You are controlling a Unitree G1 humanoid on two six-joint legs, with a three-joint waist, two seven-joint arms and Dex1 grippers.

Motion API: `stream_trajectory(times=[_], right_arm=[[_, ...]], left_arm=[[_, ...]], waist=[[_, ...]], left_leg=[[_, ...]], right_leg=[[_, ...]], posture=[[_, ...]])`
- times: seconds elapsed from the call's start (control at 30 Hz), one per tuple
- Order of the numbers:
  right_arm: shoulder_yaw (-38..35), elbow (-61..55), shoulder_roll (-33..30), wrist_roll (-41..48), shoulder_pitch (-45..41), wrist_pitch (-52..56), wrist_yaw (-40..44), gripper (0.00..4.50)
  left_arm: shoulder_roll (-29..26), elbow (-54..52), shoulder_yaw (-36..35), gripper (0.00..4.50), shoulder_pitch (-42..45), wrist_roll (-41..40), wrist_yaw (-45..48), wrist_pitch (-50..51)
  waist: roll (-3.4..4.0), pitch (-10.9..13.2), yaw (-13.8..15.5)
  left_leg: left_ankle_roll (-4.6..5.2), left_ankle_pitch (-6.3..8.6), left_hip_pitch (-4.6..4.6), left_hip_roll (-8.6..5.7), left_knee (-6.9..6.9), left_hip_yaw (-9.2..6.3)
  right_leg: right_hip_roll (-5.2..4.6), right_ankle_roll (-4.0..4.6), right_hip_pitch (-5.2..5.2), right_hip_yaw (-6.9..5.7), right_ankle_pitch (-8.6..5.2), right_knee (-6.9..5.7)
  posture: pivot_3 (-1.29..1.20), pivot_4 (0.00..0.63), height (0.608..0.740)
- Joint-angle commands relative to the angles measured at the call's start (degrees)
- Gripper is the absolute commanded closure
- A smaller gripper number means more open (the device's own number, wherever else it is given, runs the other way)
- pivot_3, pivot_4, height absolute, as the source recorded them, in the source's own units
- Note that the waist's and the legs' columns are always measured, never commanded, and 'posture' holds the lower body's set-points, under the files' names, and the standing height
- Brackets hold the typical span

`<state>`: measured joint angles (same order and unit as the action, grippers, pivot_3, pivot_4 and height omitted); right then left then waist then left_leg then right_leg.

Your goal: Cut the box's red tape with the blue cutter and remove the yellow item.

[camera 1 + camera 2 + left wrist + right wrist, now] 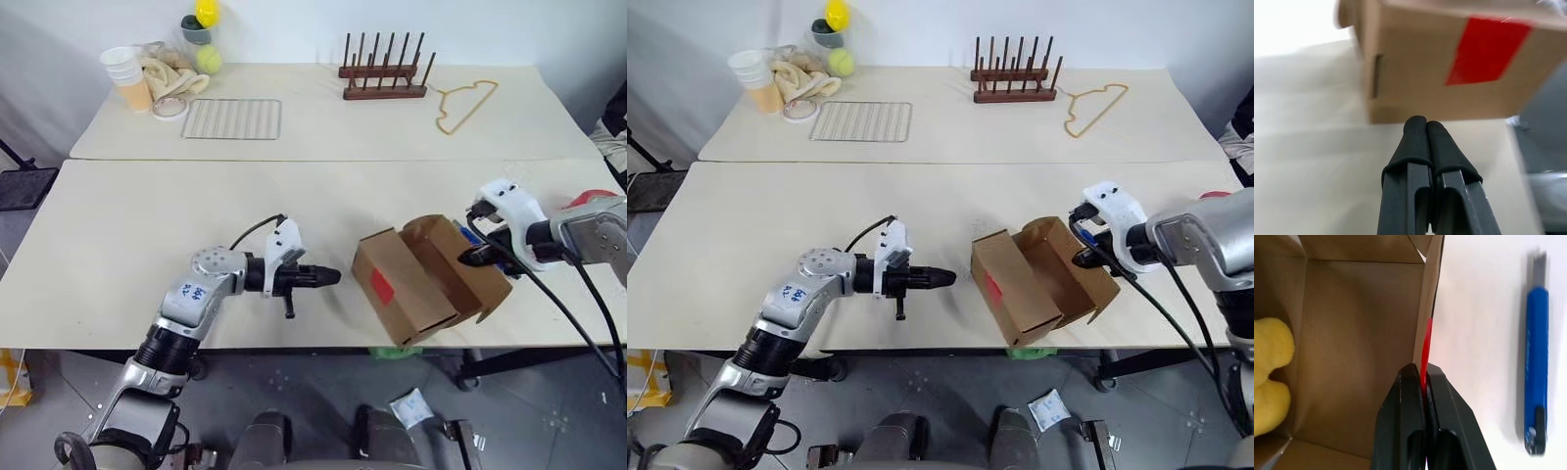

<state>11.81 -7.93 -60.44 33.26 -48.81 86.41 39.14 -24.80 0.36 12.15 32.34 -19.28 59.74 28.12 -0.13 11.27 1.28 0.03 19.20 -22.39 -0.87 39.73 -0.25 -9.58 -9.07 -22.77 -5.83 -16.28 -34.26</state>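
The brown cardboard box [416, 284] stands open and tilted near the table's front edge. The red tape [382, 286] shows on the side facing my left arm. My right gripper [478, 257] is shut on the box's far wall, where a red strip runs along the edge [1426, 345]. In the right wrist view the yellow item [1268, 377] lies inside the box, and the blue cutter [1536, 367] lies on the table beside it. My left gripper [333, 277] is shut and empty. It points level at the taped side [1488, 49], a short gap away.
The far table carries a wooden peg rack [384, 73], a wire grid [231, 118], a yellow hanger [466, 105], stacked cups [127, 76], a cloth, a tape roll [168, 107] and a tennis ball [208, 61]. The table's front edge runs just below the box.
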Motion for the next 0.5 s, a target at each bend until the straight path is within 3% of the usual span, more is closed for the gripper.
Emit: stream_trajectory(times=[0.03,0.23,0.5], right_arm=[[-2.08,-1.74,-0.36,-0.94,-1.89,-0.08,-0.32,4.49],[-1.07,-1.39,-0.4,-1.78,-4.21,-0.03,-0.02,4.49],[-0.93,-1.75,0.19,-1.89,-5.69,0.94,-0.13,4.49]], left_arm=[[-1.09,-4.19,-2.74,4.5,0.38,-3.22,2.04,-0.54],[4.7,-8.08,-2.01,4.5,10.38,-8.46,1.15,4.52],[8.9,-2.32,7.63,4.5,15.78,-0.18,-0.2,1.67]], waist=[[0.0,0.0,0.19],[0.0,0.0,0.65],[0.01,0.0,-0.21]], left_leg=[[0.0,0.0,0.0,-0.01,0.02,0.0],[0.01,0.0,-0.13,-0.03,0.2,-0.08],[0.02,0.01,0.0,-0.03,0.0,0.03]], right_leg=[[0.0,0.0,0.0,0.01,0.0,0.0],[0.0,-0.02,0.02,-0.02,0.01,0.0],[0.0,-0.05,0.01,0.02,0.03,0.02]], posture=[[0.0,0.15,0.74],[0.0,0.15,0.74],[0.0,0.15,0.74]])
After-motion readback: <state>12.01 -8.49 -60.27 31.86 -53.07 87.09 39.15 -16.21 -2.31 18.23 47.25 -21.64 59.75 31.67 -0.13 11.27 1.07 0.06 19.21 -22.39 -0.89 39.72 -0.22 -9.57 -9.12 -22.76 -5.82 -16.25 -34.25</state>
